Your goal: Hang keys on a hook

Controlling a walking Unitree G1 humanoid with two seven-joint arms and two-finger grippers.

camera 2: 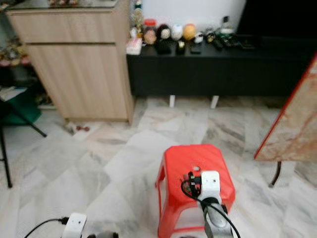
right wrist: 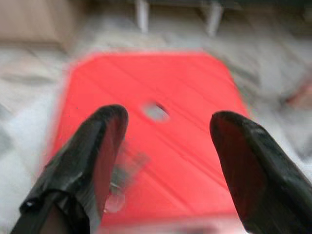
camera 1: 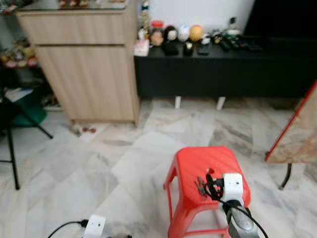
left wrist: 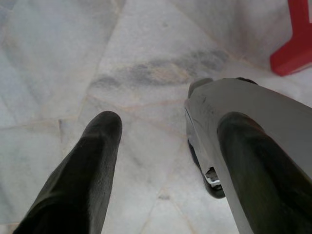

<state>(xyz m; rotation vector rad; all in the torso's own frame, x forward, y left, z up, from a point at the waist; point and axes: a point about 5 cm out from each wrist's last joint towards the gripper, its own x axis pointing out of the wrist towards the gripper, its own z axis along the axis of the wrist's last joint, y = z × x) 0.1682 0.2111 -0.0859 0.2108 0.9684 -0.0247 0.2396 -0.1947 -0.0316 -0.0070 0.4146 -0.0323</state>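
Observation:
A small bunch of dark keys [camera 1: 200, 186] lies on the seat of a red plastic stool [camera 1: 198, 161], near its front edge. My right gripper [right wrist: 170, 119] hovers open just above the seat, and the blurred keys [right wrist: 126, 166] show between its two fingers, close to the left one. Its white wrist [camera 1: 232, 186] is over the stool's front right corner. My left gripper [left wrist: 170, 126] hangs open low over the marble floor, nothing in it, and its white wrist [camera 1: 94, 226] is at the bottom left.
A light wooden cabinet [camera 1: 86, 69] stands at the back left, beside a long black console [camera 1: 223, 69] carrying figurines and jars. A red-edged tabletop [camera 1: 297, 134] juts in at the right. Black stand legs [camera 1: 12, 153] are at the left.

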